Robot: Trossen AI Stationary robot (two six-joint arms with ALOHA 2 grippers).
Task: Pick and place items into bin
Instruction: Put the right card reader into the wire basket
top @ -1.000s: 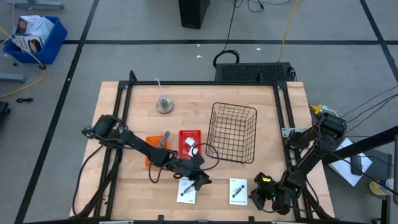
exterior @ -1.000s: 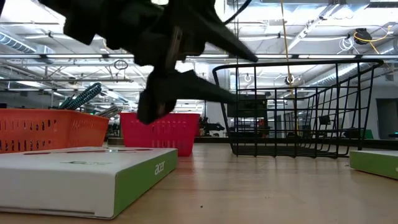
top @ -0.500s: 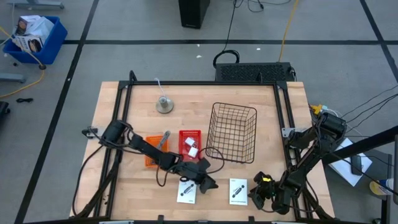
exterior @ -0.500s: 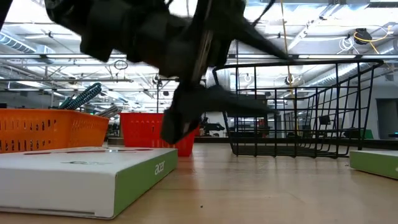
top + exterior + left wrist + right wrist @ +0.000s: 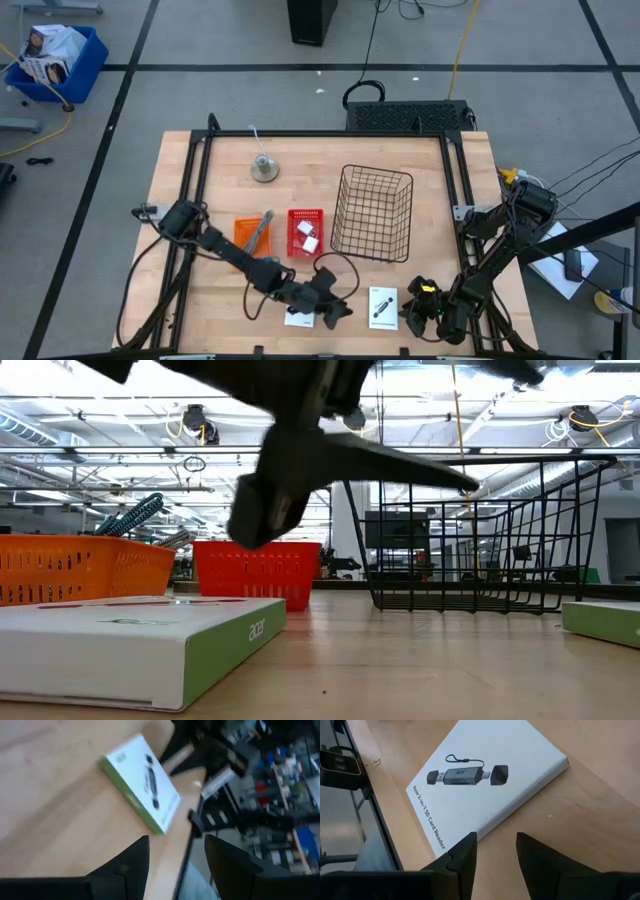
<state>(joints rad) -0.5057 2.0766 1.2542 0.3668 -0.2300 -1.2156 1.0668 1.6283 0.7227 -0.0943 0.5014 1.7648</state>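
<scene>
wooden bench [image 5: 200, 300] is holding a white card box [image 5: 299, 317]; left end effector [image 5: 335, 312] is hovering over it, part open, holding nothing, ready to grab.

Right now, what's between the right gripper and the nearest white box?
Only bare table between right gripper and white box, per the right wrist view.

High view looks straight down; low view sits at tabletop level; both share the wire basket [image 5: 372, 212]
</scene>
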